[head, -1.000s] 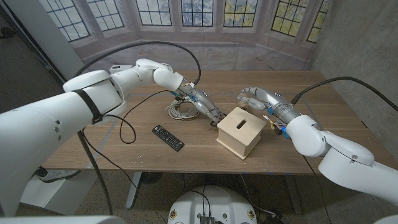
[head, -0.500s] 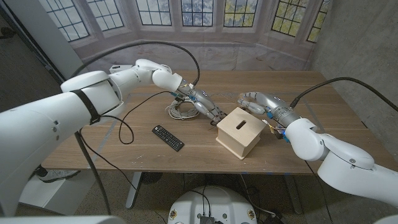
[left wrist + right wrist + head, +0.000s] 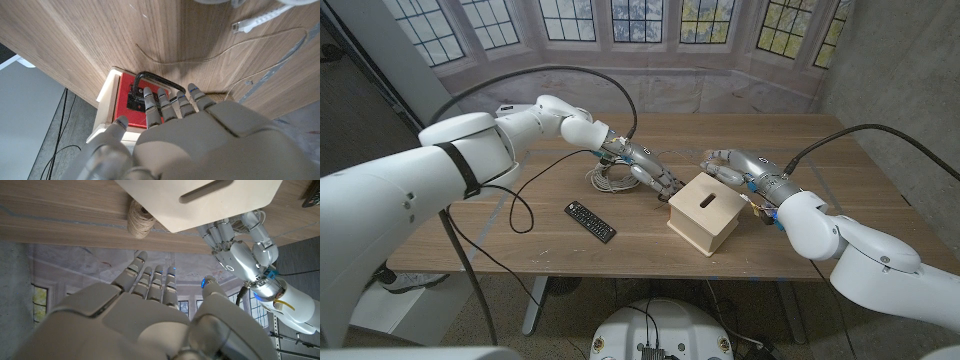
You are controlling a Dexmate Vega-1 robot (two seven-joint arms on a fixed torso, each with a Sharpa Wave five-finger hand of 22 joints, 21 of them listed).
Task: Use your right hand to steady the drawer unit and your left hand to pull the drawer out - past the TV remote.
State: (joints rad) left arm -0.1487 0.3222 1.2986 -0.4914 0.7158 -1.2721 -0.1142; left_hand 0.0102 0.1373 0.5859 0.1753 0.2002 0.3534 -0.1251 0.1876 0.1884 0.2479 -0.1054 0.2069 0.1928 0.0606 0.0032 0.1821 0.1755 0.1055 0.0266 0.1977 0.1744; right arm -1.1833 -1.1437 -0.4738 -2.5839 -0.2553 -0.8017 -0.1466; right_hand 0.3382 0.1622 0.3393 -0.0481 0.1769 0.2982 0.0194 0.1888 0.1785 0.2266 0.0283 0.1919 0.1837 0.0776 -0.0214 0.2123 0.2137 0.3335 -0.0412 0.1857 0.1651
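Pale plywood marks the drawer unit (image 3: 707, 212), which I see sitting on the wooden surface (image 3: 840, 190) near its front edge, about mid-width, with a slot in its top. My left robot hand (image 3: 655, 176) is at the unit's left face; through the left wrist camera its fingers (image 3: 150, 107) reach onto the red drawer (image 3: 125, 102) front and curl at the black wire handle (image 3: 159, 80), though I cannot tell whether they actually grip it. The drawer looks seated in the unit rather than pulled out. My right robot hand (image 3: 737, 164) hovers just behind the unit's far right corner with fingers spread and nothing in them; I cannot tell whether it touches the box. In the right wrist camera a ball of twine (image 3: 138, 218) lies beside the unit. The black TV remote (image 3: 590, 221) lies to the left of the unit, well apart from it, angled toward the front edge. A coil of white cable (image 3: 610, 177) rests behind the remote, under my left forearm.
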